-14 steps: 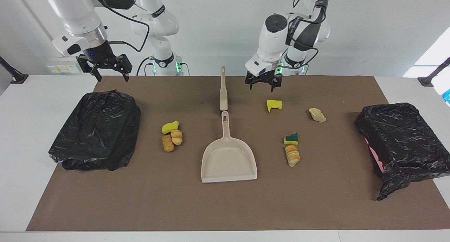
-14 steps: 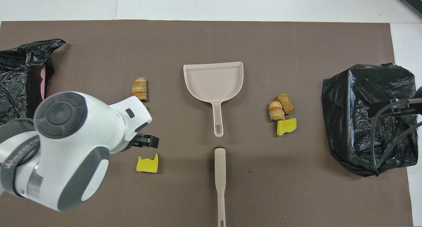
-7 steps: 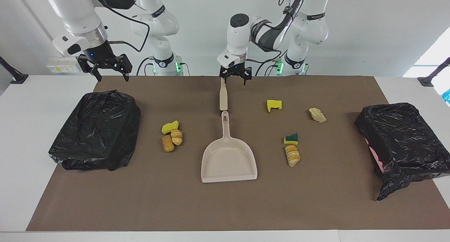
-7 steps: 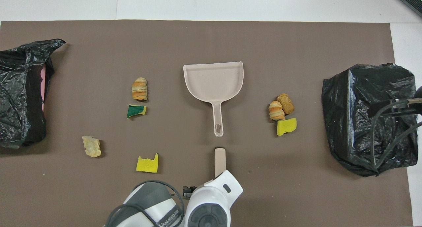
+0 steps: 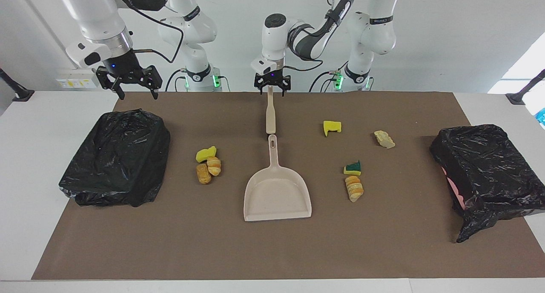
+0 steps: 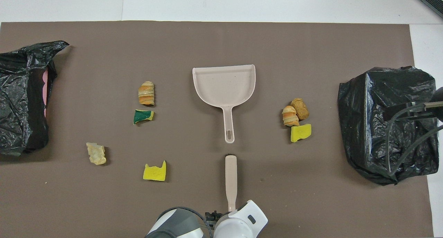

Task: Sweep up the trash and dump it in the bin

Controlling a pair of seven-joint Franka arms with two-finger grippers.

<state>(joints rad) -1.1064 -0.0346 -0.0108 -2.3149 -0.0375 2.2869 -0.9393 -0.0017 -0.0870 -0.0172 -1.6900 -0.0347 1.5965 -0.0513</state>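
Since a second ago my left gripper (image 5: 272,85) has swung from over the yellow sponge chunk (image 5: 331,127) across to the robots' edge of the brown mat (image 5: 383,242), and it now hangs over the handle end of the beige brush (image 5: 270,112), fingers spread wide and holding nothing. It doesn't touch the handle. My right gripper (image 5: 129,81) waits in the air by the bagged bin (image 5: 117,156) at the right arm's end of the desk (image 5: 25,165), open and empty too.

None of the trash has shifted. On the left arm's side of the dustpan (image 5: 276,191) I see the yellow chunk, a pale cream lump (image 5: 384,139), a green-topped sponge piece (image 5: 352,168) and a bread roll (image 5: 354,188) just beside it. Toward the right arm's end, a yellow-green chunk (image 5: 206,153) touches two bread pieces (image 5: 209,169). The dustpan lies flat at mid-mat, its handle pointing at the brush. A second bagged bin (image 5: 485,173) sits at the left arm's end.
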